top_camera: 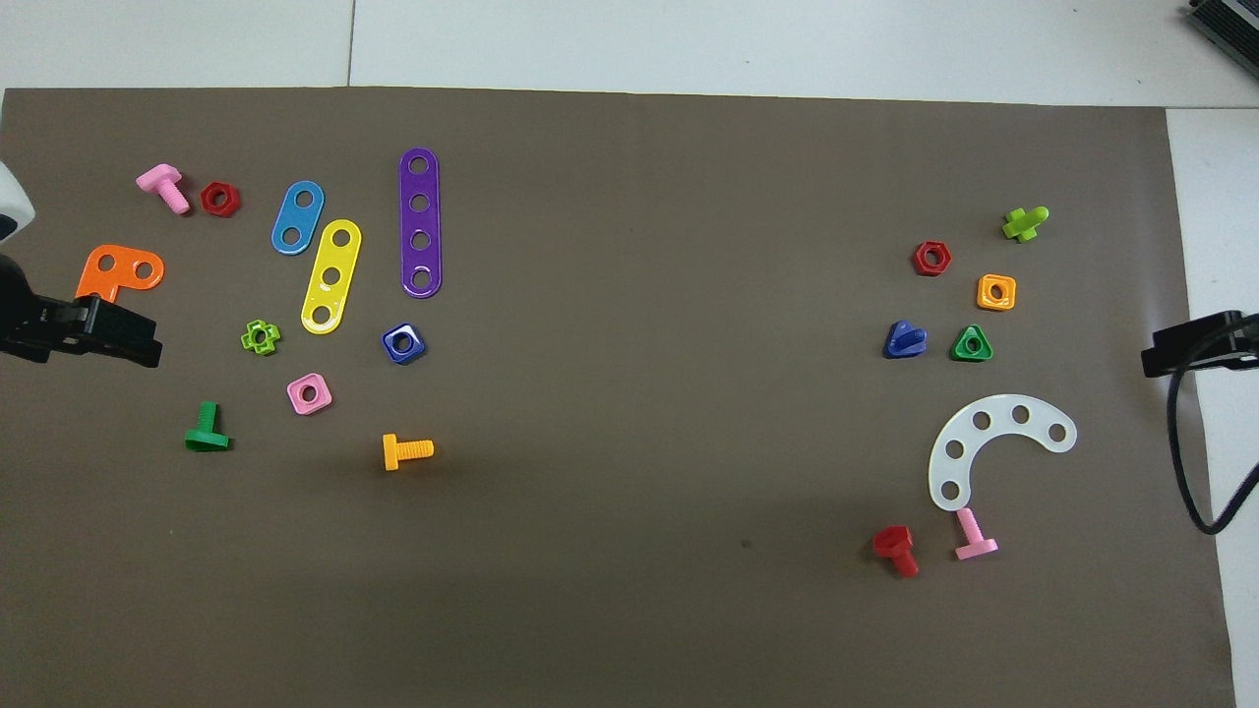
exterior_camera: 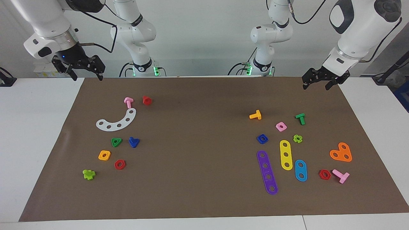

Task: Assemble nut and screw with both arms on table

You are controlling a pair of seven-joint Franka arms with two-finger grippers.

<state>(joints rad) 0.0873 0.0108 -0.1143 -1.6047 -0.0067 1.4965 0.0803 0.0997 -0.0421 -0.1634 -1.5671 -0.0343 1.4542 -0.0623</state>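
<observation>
The nut (exterior_camera: pixel 262 138) lies toward the left arm's end of the table (exterior_camera: pixel 38 127); the screw (exterior_camera: pixel 134 142) lies toward the right arm's end.

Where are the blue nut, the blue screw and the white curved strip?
blue nut (exterior_camera: pixel 262 138): facing view, on its rim.
blue screw (exterior_camera: pixel 134 142): facing view, on its triangular head.
white curved strip (top_camera: pixel 998 441): overhead view, on the arc's middle.

facing: high, toward robots | overhead: steeply down | shared: brown mat (exterior_camera: pixel 204 179)

The nut (exterior_camera: pixel 262 138) and the screw (exterior_camera: pixel 134 142) are showing blue on the brown mat (exterior_camera: pixel 204 191). Beside the nut, a purple strip (exterior_camera: pixel 267 172), a yellow strip (exterior_camera: pixel 286 155) and a pink square nut (exterior_camera: pixel 281 126) are lying. Beside the screw, a green triangular nut (exterior_camera: pixel 116 141) is lying.
</observation>
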